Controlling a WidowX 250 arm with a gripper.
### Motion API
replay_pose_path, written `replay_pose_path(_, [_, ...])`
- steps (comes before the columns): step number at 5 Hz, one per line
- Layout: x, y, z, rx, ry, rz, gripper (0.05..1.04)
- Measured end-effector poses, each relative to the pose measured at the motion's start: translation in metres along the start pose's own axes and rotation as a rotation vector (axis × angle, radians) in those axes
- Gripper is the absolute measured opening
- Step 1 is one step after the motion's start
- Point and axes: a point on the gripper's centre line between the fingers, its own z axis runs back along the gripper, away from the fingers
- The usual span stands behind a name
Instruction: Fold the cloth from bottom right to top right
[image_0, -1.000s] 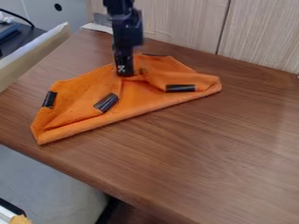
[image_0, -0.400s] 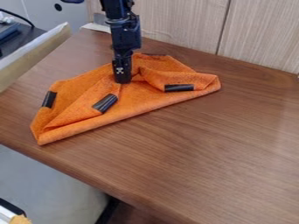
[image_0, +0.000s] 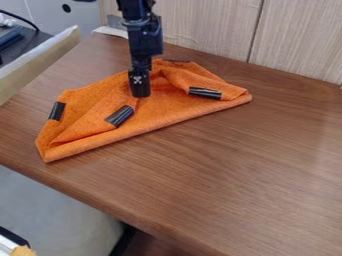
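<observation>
Carefully now: orange cloth (image_0: 167, 110) rumpled on desk (image_0: 234, 160), claw (image_0: 141, 95) at its folds, grip impossible to tell; lift with fabric snagged and you could drag the fold open.

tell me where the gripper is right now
In the camera view, the gripper is left of centre in the upper half, down at the orange cloth, between its two middle black patches.

Likely a lab: robot arm (image_0: 143, 37), wood-grain table (image_0: 234, 170), pale panelling (image_0: 207, 27)
</observation>
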Motion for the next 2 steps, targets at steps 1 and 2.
replay_pose_path(1, [0.004, -0.002, 0.027, 0.048, -0.007, -0.016, 1.001])
replay_pose_path(2, [0.011, -0.011, 0.06, 0.102, -0.007, -0.055, 1.001])
